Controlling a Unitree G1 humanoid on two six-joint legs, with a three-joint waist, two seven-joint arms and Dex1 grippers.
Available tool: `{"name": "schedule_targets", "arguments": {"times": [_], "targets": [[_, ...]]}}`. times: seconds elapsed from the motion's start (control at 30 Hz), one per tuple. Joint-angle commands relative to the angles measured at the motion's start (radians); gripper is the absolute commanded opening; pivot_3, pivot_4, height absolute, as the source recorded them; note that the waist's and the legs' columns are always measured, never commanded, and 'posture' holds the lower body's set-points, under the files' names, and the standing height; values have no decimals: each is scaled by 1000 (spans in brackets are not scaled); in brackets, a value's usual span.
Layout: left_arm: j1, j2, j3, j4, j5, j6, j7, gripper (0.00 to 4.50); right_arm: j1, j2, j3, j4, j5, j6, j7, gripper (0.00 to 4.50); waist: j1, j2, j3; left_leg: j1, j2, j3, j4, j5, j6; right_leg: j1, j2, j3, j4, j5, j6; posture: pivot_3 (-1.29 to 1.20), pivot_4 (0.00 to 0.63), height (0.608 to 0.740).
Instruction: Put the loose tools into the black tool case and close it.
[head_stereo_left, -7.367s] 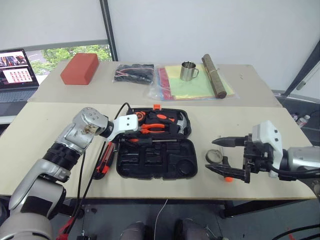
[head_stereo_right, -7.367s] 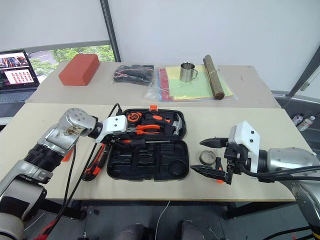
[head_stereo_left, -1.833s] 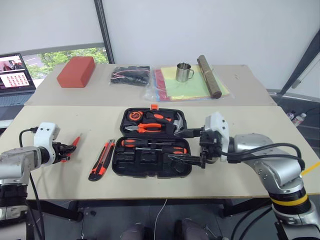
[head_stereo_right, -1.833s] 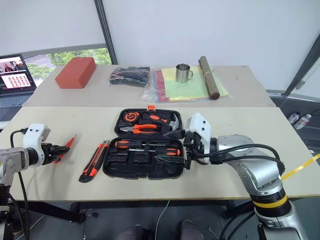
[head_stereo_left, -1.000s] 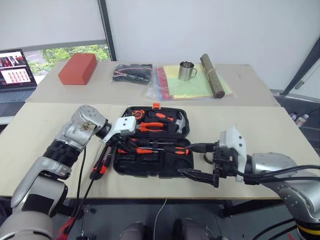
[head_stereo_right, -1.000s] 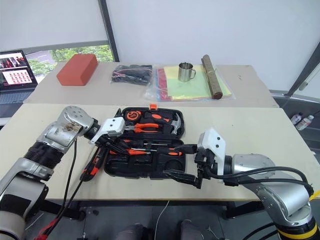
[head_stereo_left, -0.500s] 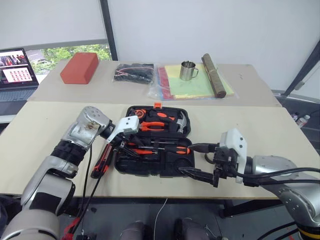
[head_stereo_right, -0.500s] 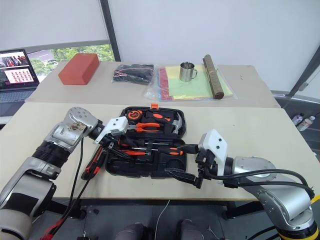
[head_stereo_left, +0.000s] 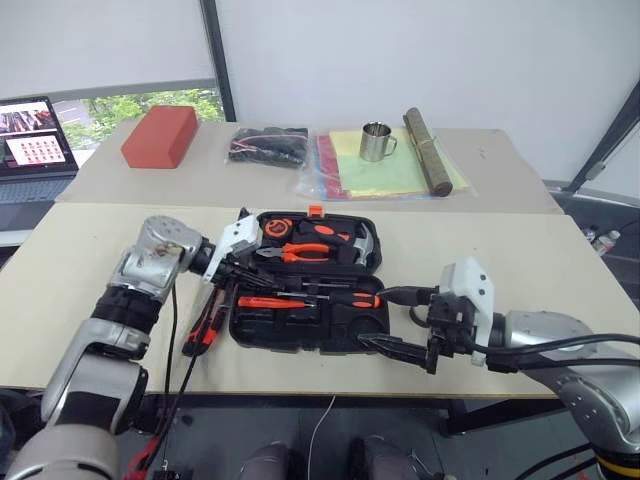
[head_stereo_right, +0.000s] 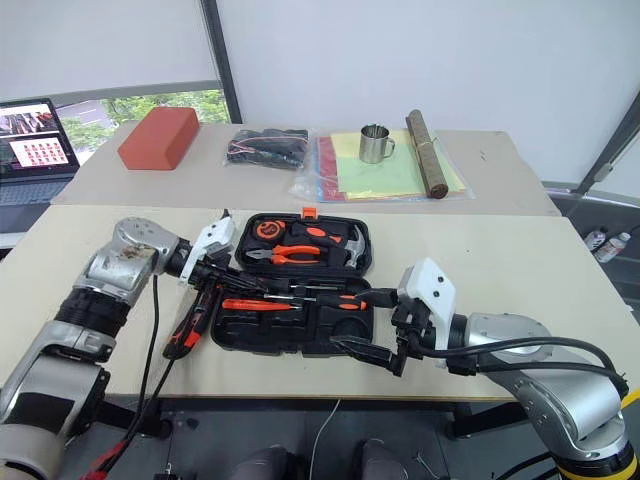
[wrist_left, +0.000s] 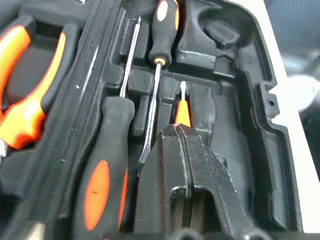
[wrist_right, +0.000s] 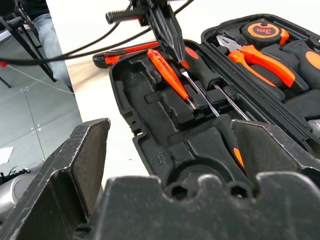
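Lying open on the near beige table (head_stereo_left: 120, 330), the flat black moulded-plastic tool case (head_stereo_left: 305, 325) holds orange-handled pliers (head_stereo_left: 305, 253), a hammer (head_stereo_left: 352, 243) and a round tape measure (head_stereo_left: 276, 229) in its far half. In the near half two slim black-and-orange screwdrivers (head_stereo_left: 335, 297) lie side by side, with the all-orange tester pen (head_stereo_left: 268, 302) just nearer, resting across the recesses. The left gripper (head_stereo_left: 236, 278) hovers at the case's left edge with its two black fingers (wrist_left: 192, 165) pressed together and nothing between them, their tips just above the pen's handle end. A chunky orange-and-black utility knife (head_stereo_left: 206, 322) lies on the table just left of the case. The right gripper (head_stereo_left: 392, 322) stands at the case's near right corner, jaws spread wide and empty. A grey tape roll (head_stereo_left: 415, 313) sits on the table right of the case, partly hidden behind that gripper.
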Motion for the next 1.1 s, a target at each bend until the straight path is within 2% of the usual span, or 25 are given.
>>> {"name": "schedule_targets", "arguments": {"times": [0.03,0.17,0.3,0.43,0.87,1.1], "targets": [[49,14,30,-51,-18,16,18,40,-13,-1,-13,-9,6,-24,5,4500,0,0,0,0,0,0,0,0,0,0,0,0,0,0,0,0,150,736],[128,18,11,-78,27,-35,50,40,-12,-4,-12,-5,9,-22,11,4500,0,0,-1,1,0,0,0,0,0,1,0,0,0,0,0,0,150,736],[146,1,3,-62,56,-73,101,40,-24,2,-6,10,11,-20,11,4500,1,0,-1,9,0,-1,-1,-1,0,10,-1,0,-2,0,0,0,150,736],[143,-10,11,-62,44,-67,119,40,-31,4,-3,16,15,-18,13,4500,1,1,-2,12,1,-1,-1,-2,1,12,-3,0,-2,-2,3,0,150,736],[177,-18,1,-143,19,-5,110,40,-34,13,12,26,10,-25,21,4500,1,1,-3,12,1,-1,-2,-2,2,12,-3,0,-3,0,0,0,150,736],[82,22,50,-108,2,3,89,40,-34,8,15,37,0,-32,41,4500,1,1,-3,10,0,-1,-2,-2,2,11,-3,0,-3,0,0,0,150,736]]}}
